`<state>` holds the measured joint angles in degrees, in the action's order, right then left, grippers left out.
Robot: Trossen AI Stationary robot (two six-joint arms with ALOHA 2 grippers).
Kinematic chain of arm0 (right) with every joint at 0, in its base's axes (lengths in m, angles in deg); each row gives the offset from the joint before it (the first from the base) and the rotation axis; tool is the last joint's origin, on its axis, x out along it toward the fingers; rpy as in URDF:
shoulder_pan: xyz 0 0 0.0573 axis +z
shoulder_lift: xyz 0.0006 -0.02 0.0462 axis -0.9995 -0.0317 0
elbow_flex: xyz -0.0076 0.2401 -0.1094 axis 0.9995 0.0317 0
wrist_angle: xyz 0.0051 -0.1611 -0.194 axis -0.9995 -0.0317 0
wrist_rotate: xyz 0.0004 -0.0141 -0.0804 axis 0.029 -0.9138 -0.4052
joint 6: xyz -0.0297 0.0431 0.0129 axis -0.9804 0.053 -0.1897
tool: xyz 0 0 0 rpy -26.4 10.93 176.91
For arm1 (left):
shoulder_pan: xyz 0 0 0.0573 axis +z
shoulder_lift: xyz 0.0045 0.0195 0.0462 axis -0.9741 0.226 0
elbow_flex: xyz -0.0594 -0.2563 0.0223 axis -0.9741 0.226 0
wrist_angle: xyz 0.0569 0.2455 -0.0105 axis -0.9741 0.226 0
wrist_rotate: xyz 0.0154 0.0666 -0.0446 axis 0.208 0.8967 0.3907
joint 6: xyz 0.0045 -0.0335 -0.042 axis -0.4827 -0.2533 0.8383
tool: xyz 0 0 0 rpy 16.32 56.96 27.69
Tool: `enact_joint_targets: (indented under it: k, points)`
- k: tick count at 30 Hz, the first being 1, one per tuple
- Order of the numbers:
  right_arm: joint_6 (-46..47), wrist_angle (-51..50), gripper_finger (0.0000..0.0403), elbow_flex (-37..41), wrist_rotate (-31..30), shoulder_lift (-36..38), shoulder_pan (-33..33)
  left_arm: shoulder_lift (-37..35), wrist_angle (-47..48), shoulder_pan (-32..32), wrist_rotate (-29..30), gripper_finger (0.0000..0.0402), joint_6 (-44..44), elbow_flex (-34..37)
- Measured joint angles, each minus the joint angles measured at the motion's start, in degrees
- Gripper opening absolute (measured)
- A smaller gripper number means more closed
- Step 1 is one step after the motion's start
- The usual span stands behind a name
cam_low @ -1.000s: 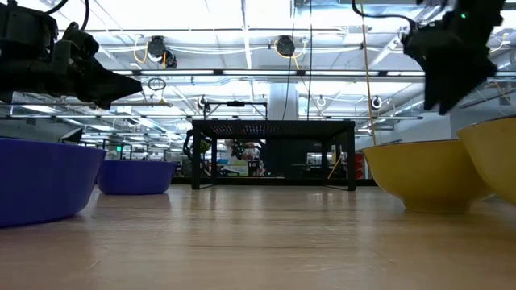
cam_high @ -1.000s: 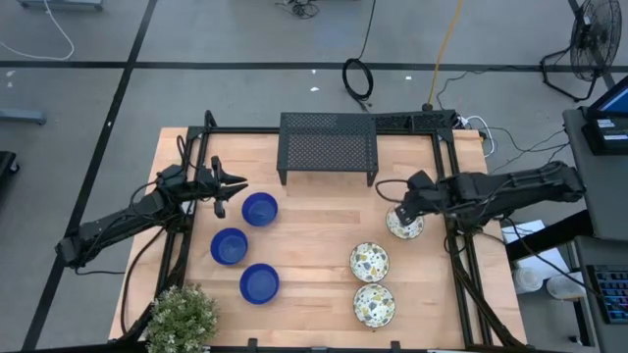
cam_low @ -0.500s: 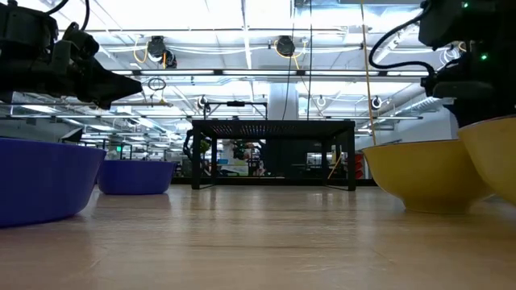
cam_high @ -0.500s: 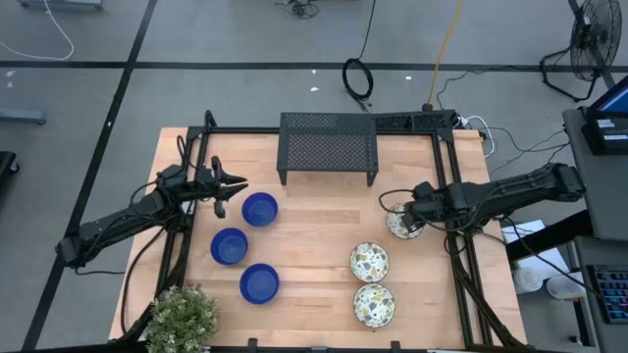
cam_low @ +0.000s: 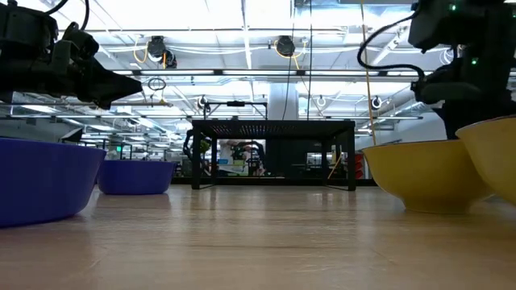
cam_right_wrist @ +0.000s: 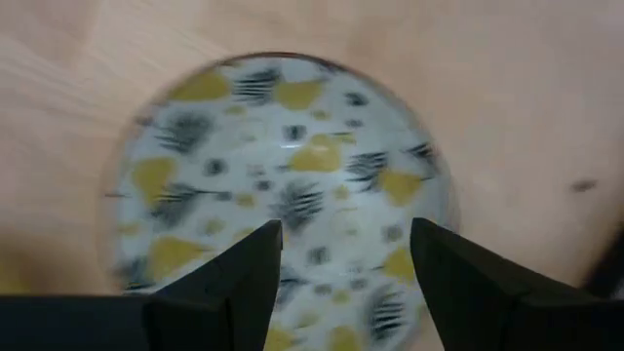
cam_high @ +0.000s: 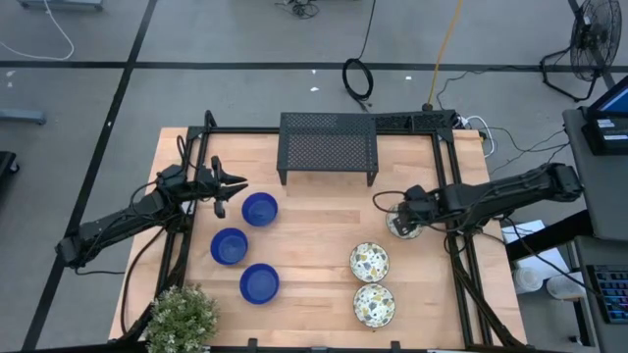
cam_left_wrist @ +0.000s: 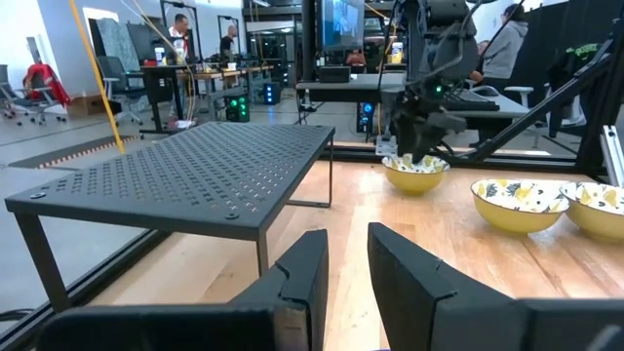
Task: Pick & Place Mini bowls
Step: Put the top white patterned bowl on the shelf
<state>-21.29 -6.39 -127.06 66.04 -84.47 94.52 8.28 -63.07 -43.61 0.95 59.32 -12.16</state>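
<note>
Moved: right gripper (cam_high: 400,218) shifted toward the near side over the past second, lowered above the far patterned bowl (cam_high: 399,226); left arm unchanged.
Right gripper: fingers (cam_right_wrist: 234,283) about half open, nothing held; bowl directly beneath, its speckled inside showing between and beyond both fingers in the right wrist view; contact with the rim not clear.
Left gripper (cam_high: 235,183): raised near the table's left edge, just beside the far blue bowl (cam_high: 259,208), apart from it; fingers (cam_left_wrist: 302,278) narrowly parted, empty.
Blue bowls: three on the left half, middle (cam_high: 229,246) and near (cam_high: 259,282) trailing toward the plant (cam_high: 183,319).
Patterned bowls: three on the right half, middle (cam_high: 369,262) and near (cam_high: 374,304) lined up below the far one, all resting on the table (cam_high: 314,235).
Rack (cam_high: 329,147): black mesh, at the table's far edge, between both groups.
</note>
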Motion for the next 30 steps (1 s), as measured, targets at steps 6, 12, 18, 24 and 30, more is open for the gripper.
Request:
enact_joint_targets:
  k: [6,12,18,24,30]
  points:
    - [-5.0,3.2,0.0214,0.1,-0.9,0.5,-1.5,0.0,0.0,0.0,0.0,0.0081,0.0,0.0]
    - [-13.7,13.6,0.0208,0.1,3.2,1.2,-1.5,0.0,0.0,0.0,0.0,0.0081,0.0,0.0]
    - [-22.8,17.1,0.0194,-1.4,3.2,1.2,-3.9,0.0,0.0,0.0,0.0,0.0081,0.0,0.0]
    - [-35.9,9.7,0.0192,-6.5,3.1,1.2,-9.8,0.0,0.0,0.0,0.0,0.0081,0.0,0.0]
    - [-48.2,5.6,0.0192,-6.8,3.4,0.2,-15.7,0.0,0.0,0.0,0.0,0.0081,0.0,0.0]
